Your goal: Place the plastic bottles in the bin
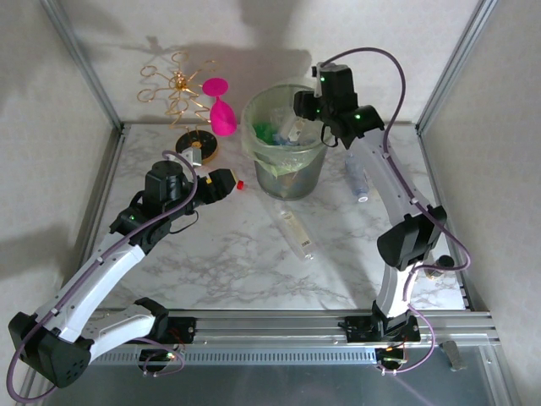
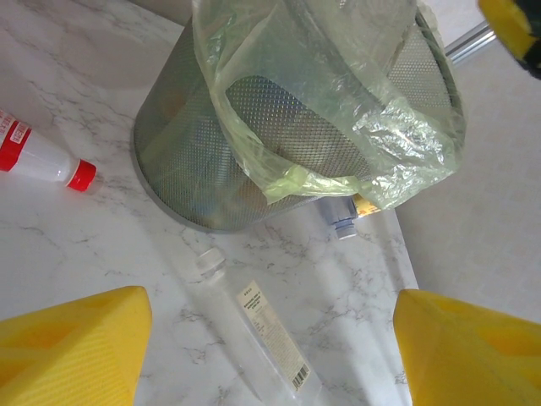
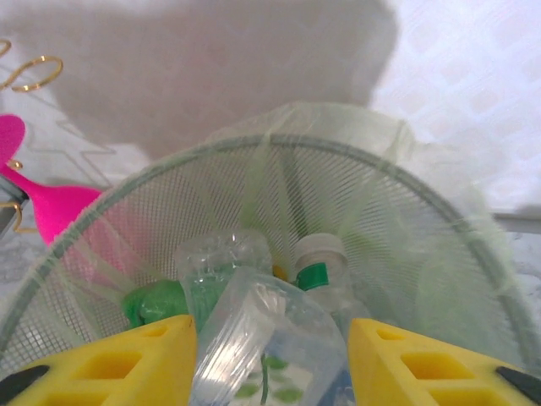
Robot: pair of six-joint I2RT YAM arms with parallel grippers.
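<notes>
Running along the near edge of the marbled worktop [image 1: 254, 271] is a metal rail [image 1: 279, 326] that carries both arm bases. Metal posts and pale walls close the left, right and far sides. The widest bare stretch lies between the rail and the bin [image 1: 283, 176], broken by one clear bottle [image 1: 296, 234] lying flat. The bin stands far of centre, its pale green bag [image 2: 338, 110] folded over the mesh rim. A pink goblet [image 1: 221, 106] and a gold wire stand [image 1: 176, 85] crowd the far left corner.

The clear bottle has a white label with fine print and a barcode, too small to read. The red-capped bottle [image 2: 34, 156], left of the bin, bears a red label whose white lettering is unreadable. A pale-capped bottle [image 2: 342, 222] lies right of the bin, under the right arm.

The left pincer [image 1: 228, 183] hangs left of the bin, spread wide and empty, with the red-capped bottle below its tips. The right pincer [image 3: 272, 321] hovers over the bin's mouth with its fingers apart and a crumpled bottle [image 3: 254, 338] between them. Whether they pinch it, I cannot tell. Below it in the bin lie a white-capped bottle [image 3: 319, 262] and green ones.
</notes>
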